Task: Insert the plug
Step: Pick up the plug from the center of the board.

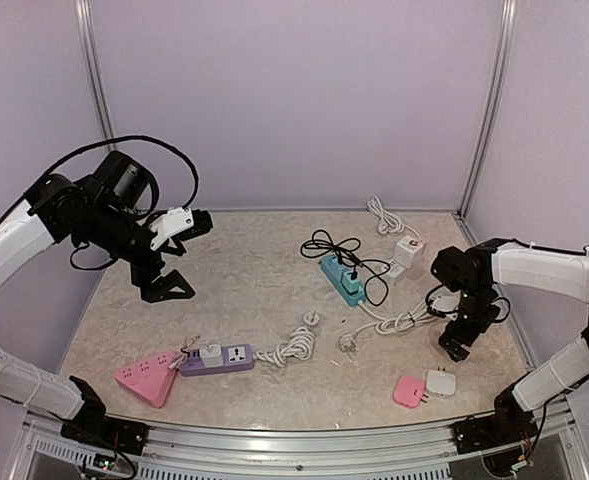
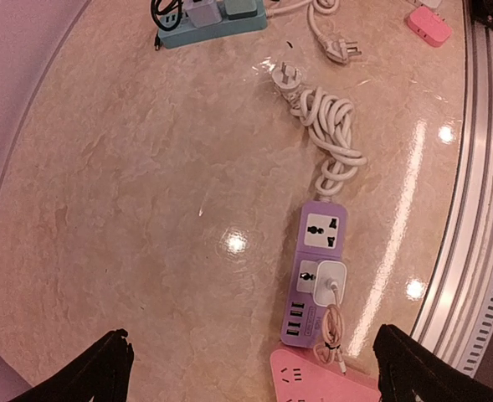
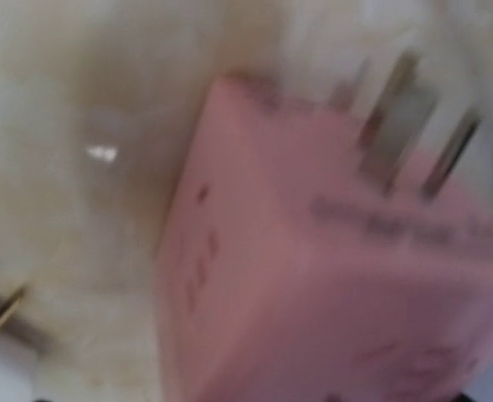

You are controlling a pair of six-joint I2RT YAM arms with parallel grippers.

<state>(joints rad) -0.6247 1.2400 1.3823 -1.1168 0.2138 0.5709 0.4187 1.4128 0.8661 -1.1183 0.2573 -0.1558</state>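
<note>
Both wide: left fingers, right fingers | pink plug prongs (blurred) only right-wrist view

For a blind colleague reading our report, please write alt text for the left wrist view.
A purple power strip with a white charger plugged in lies on a beige table, its white cord coiled and ending in a loose plug. The open left gripper hangs above; a teal strip lies farther off.
</note>
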